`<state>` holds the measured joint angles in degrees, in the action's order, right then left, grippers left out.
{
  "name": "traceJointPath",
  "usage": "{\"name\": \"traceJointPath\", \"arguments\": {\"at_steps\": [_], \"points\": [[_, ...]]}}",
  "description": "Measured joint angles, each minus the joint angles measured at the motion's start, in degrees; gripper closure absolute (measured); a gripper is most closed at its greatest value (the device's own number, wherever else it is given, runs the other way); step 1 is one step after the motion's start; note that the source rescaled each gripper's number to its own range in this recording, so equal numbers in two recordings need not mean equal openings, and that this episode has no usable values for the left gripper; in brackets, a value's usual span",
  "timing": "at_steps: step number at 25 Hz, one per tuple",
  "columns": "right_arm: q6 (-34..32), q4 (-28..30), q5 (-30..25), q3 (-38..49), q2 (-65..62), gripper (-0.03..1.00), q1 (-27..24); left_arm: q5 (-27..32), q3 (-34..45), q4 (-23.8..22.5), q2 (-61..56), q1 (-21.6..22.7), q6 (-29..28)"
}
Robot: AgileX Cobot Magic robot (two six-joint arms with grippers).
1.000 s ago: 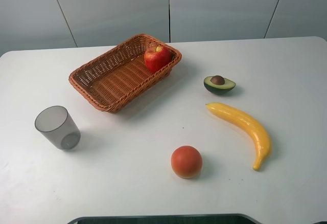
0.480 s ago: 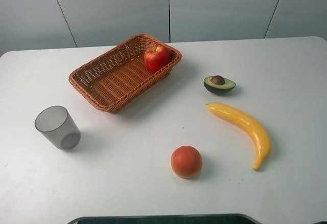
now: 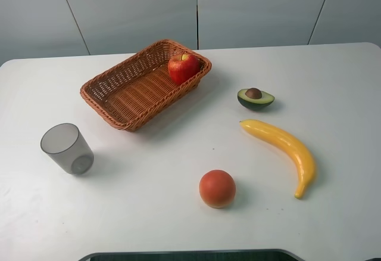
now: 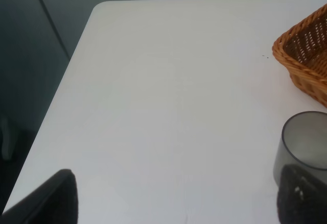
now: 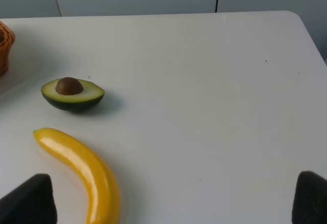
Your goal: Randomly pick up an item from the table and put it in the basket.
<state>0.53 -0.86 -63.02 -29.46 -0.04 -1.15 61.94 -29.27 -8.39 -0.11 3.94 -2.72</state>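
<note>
With the apple (image 3: 183,67) already resting in the basket's (image 3: 113,97) far right corner, I hold both tools spread wide and empty, seemingly well back at the table's (image 3: 149,171) near edge, clear of everything

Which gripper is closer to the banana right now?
Right. The right gripper has the banana in view; the left gripper sees only the cup and basket.

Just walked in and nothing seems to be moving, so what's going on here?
Nothing is being handled right now. The red apple sits in the wicker basket at its far right corner. Both grippers, left and right, are open, empty and drawn back over the table.
</note>
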Motion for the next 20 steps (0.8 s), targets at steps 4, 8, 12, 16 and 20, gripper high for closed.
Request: {"name": "traceJointPath", "arguments": {"at_steps": [4,8,12,16,20], "points": [[0.00,0.00,0.00,0.00,0.00,-0.03,0.00,0.00,0.00,0.00,0.00,0.00,0.10],[0.00,0.00,0.00,0.00,0.00,-0.03,0.00,0.00,0.00,0.00,0.00,0.00,0.10],[-0.53,0.20,0.00,0.00,0.00,-0.03,0.00,0.00,0.00,0.00,0.00,0.00,0.10],[-1.08,0.20,0.00,0.00,0.00,-0.03,0.00,0.00,0.00,0.00,0.00,0.00,0.10],[-1.08,0.20,0.00,0.00,0.00,-0.03,0.00,0.00,0.00,0.00,0.00,0.00,0.10]]}}
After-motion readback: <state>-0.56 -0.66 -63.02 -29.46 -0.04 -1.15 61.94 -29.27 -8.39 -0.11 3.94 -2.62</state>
